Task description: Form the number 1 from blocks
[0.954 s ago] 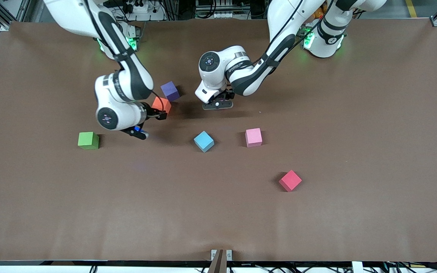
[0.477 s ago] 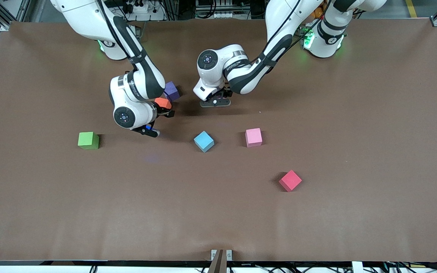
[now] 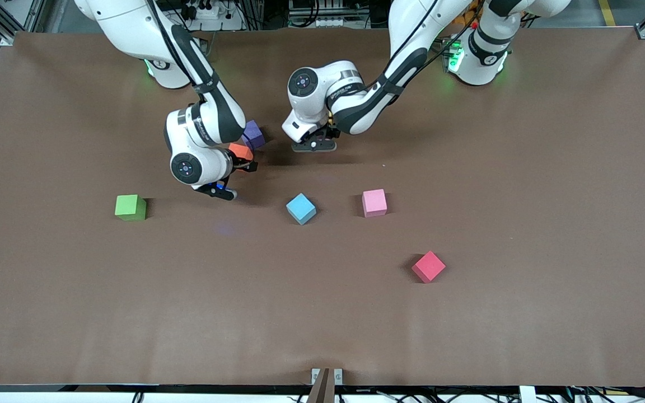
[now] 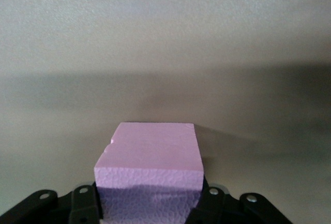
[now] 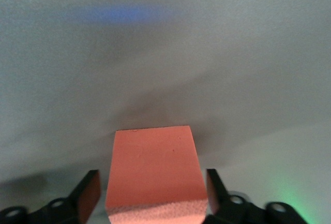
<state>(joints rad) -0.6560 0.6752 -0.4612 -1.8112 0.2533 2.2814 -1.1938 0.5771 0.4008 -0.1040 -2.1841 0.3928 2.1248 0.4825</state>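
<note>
An orange block [image 3: 240,150] lies on the table, touching or nearly touching the purple block [image 3: 253,133] and nearer to the front camera than it. My right gripper [image 3: 242,159] is down around the orange block [image 5: 152,169]. The right gripper [image 5: 152,195] is open, with a narrow gap showing on each side of the block. My left gripper [image 3: 314,144] is low over the table beside the purple block, toward the left arm's end. That left gripper [image 4: 149,206] is shut on a light pink block [image 4: 151,151], which the hand hides in the front view.
Nearer the front camera lie a green block [image 3: 130,206], a light blue block [image 3: 300,208] and a second light pink block [image 3: 374,202] in a loose row. A crimson red block [image 3: 428,266] lies nearer still. The brown table [image 3: 524,280] stretches wide around them.
My right arm has swung toward the left arm's end and settled its gripper around the orange block, fingers narrowing. My left gripper, still holding the pink block, has drifted slightly toward the bases.
</note>
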